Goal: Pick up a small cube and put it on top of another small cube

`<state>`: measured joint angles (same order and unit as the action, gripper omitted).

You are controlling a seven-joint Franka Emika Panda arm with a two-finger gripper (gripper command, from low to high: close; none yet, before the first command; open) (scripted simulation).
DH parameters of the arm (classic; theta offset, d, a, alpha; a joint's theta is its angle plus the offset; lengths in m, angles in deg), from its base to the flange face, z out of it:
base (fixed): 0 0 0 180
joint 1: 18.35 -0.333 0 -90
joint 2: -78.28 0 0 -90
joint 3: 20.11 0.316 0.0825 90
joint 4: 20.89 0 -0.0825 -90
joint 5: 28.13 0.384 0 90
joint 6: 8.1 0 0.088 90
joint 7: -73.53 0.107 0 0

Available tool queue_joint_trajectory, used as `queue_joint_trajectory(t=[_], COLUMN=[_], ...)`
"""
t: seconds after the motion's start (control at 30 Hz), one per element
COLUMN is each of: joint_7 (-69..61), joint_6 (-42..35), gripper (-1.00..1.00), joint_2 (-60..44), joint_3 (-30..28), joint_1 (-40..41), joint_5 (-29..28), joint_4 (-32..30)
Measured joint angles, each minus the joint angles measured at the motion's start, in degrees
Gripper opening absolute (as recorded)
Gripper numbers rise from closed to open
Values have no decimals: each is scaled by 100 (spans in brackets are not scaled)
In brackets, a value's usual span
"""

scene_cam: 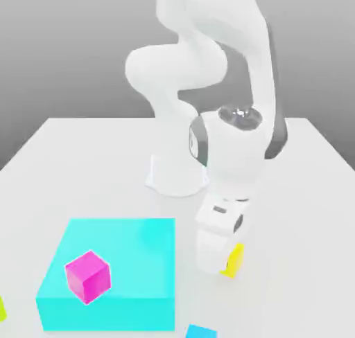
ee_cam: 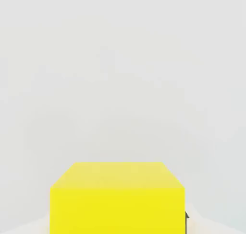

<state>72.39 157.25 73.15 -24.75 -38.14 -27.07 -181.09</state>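
A flat cyan block (scene_cam: 111, 271) lies on the white table (scene_cam: 69, 163) toward the exterior view's left, and a magenta cube (scene_cam: 88, 276) sits on top of it near its front left corner. Close to the front edge of that view a small cyan cube (scene_cam: 202, 332) rests on the table, cut off so that just its top shows, and a sliver of something yellow (scene_cam: 2, 307) pokes in at the left border, too little to identify. The arm's base (scene_cam: 177, 174) stands behind the block, and the arm bends forward and down to its right. The hand (scene_cam: 223, 260) reaches to the table just beside the block's right side, closed narrow around the small cube (scene_cam: 236, 259), which is plain bright yellow with flat unmarked faces. In the exterior view most of the cube is hidden behind the hand, with one yellow face peeking out on the right. In the hand view the cube (ee_cam: 117, 199) is seen against bare table, its lower part cut off by the frame.
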Motion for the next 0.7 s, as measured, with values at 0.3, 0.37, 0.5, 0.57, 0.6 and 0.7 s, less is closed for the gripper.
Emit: queue_joint_trajectory(t=[0.3,0.37,0.5,0.57,0.6,0.7], joint_7=[710,935,1148,1072,1040,1040], joint_6=[-1882,-2324,-2585,-2208,-2046,-2047], gripper=[-100,-100,-100,-100,100,100], joint_2=[554,643,497,167,32,32], joint_3=[-702,-927,-1064,-918,-888,-888], joint_1=[1356,1651,2380,2365,2344,2343], joint_5=[-16,-80,-51,73,119,119], joint_4=[1324,1680,2077,2020,1990,1990])
